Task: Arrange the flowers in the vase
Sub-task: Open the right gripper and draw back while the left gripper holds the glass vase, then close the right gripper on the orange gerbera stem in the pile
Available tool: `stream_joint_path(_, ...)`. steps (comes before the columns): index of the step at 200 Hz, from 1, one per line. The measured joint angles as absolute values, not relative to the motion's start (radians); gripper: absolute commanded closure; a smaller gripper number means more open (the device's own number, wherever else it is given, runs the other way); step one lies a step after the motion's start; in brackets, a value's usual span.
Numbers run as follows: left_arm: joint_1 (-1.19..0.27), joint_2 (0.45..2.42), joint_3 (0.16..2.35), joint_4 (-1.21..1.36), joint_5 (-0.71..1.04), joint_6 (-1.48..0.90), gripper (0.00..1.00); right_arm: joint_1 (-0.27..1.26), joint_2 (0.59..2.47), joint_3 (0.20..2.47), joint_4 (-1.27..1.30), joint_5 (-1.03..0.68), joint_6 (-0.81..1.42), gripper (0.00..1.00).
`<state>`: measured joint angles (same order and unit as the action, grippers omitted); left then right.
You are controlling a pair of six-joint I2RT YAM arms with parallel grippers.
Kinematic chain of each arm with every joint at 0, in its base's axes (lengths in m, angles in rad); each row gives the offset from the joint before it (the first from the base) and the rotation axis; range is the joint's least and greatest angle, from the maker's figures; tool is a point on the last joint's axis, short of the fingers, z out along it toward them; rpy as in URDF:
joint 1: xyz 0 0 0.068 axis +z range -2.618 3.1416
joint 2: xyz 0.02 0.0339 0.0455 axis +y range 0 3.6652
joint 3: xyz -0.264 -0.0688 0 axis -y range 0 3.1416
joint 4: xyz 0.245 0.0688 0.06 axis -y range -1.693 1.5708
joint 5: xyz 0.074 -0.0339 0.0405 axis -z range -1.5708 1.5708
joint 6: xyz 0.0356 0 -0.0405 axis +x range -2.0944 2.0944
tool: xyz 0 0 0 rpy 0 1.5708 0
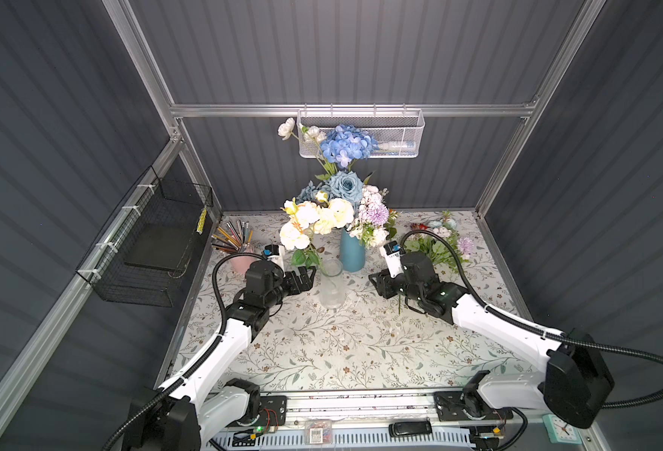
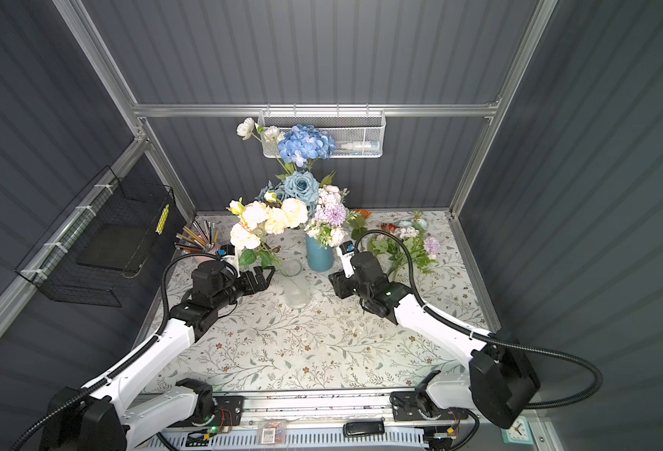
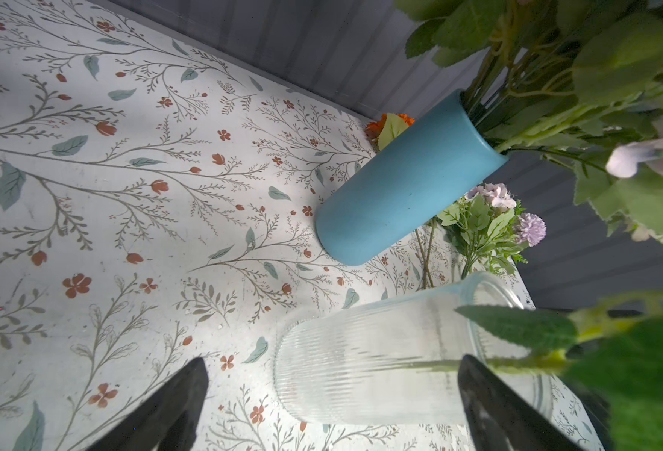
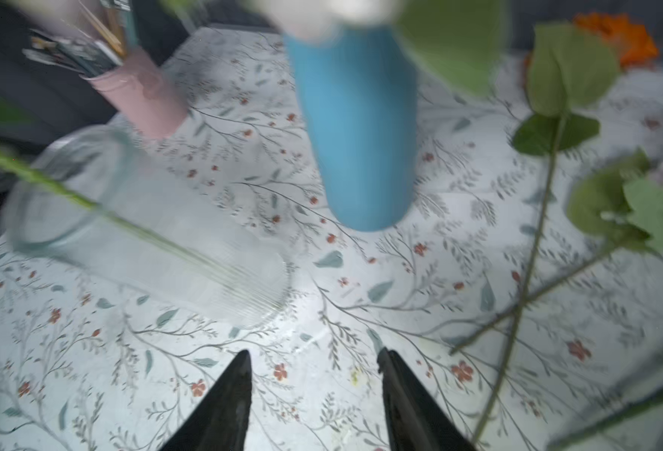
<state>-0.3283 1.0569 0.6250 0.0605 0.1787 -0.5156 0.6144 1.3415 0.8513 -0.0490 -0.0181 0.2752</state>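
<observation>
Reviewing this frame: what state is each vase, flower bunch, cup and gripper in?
Blue vase: upright, full of flowers.
Glass vase: upright, holds cream bunch.
Loose flowers: lying on table.
Pencil cup: upright, filled.
Left gripper: open, beside glass vase.
Right gripper: open, empty.

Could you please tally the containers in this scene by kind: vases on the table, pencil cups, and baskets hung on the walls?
Vases on the table: 2, the blue vase and the clear glass vase
Pencil cups: 1, the pink pencil cup
Wall baskets: 2, the white mesh basket and the black wire basket
Total: 5
</observation>
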Motion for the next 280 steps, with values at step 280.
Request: stream_joint_path(280,-0.34,1.066,0.625,-0.03,0.162,-0.399,0.0,0.285,2.239,1.691,-0.471,-0.028,0.341,0.8)
